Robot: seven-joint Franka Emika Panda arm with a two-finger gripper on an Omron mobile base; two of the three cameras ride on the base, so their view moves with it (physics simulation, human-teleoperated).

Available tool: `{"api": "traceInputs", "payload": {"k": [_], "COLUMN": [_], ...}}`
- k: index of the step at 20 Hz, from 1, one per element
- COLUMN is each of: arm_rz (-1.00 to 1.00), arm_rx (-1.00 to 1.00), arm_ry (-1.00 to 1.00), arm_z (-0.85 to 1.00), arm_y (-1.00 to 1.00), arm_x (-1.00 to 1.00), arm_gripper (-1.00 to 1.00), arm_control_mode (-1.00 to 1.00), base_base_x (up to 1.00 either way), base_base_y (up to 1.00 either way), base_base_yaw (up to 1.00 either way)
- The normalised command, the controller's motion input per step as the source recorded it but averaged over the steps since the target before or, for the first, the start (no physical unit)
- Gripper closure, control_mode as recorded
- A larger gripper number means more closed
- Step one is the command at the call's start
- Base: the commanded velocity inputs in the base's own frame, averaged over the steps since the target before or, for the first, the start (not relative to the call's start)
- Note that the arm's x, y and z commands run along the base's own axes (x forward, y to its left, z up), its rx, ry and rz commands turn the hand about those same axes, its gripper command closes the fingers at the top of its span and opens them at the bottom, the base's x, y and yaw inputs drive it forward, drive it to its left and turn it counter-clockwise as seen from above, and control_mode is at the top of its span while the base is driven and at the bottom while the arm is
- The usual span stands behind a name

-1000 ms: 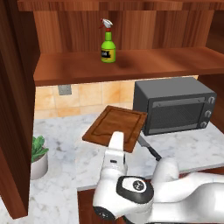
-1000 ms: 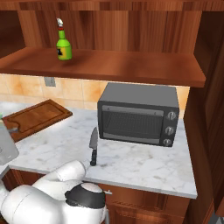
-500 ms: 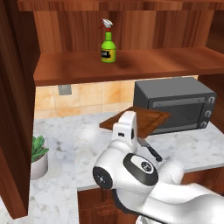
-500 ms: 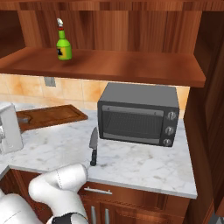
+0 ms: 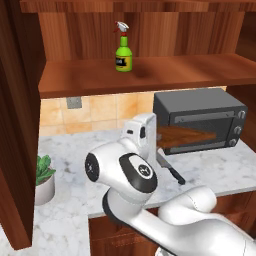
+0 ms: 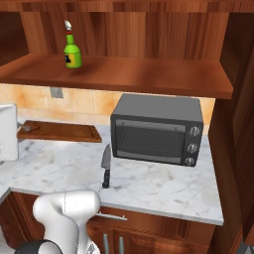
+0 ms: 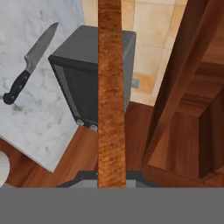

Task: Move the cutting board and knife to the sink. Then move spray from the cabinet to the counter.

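My gripper (image 7: 111, 178) is shut on one end of the brown wooden cutting board (image 7: 111, 87), which runs edge-on up the hand view. The board (image 6: 59, 131) hangs level a little above the white marble counter (image 6: 149, 184), with my gripper (image 6: 19, 130) at its left end. Seen from the left base, the board (image 5: 190, 137) sits in front of the oven, beside my hand (image 5: 142, 131). The black-handled knife (image 6: 105, 166) (image 5: 170, 170) (image 7: 26, 74) lies on the counter. The green spray (image 5: 123, 50) (image 6: 72, 49) stands upright on the cabinet (image 5: 160, 72) shelf. The sink is out of view.
A dark toaster oven (image 6: 156, 129) (image 5: 200, 117) stands on the counter at the right, close behind the board. A potted plant (image 5: 42, 177) sits at the counter's left end beside a tall wooden side panel (image 5: 15, 125). A wall outlet (image 5: 74, 102) is on the tiled backsplash.
My arm has swung round with the cutting board, which went from tilted over the counter to level beside the toaster oven. Knife and spray have not moved.
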Motion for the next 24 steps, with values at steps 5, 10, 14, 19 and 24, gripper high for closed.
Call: {"api": "traceInputs", "payload": {"k": [5, 10, 14, 19, 24], "arm_rz": [-0.13, -0.08, -0.06, 0.00, 0.00], "arm_rx": [0.00, 0.00, 0.00, 0.00, 0.00], "arm_ry": [0.03, 0.02, 0.03, 0.00, 0.00], "arm_z": [0.03, 0.00, 0.00, 0.00, 0.00], "arm_y": [-0.10, -0.21, -0.19, 0.00, 0.00], "arm_x": [-0.02, 0.00, -0.03, 0.00, 0.00], "arm_gripper": [1.00, 1.00, 1.00, 1.00, 1.00], "arm_control_mode": [-1.00, -1.00, 1.00, 1.00, 1.00], "base_base_x": [0.00, 0.00, -0.08, -0.83, -0.86], "base_base_y": [0.00, 0.00, -0.09, -0.61, -0.65], "base_base_yaw": [0.00, 0.00, -0.03, -0.15, -0.14]}}
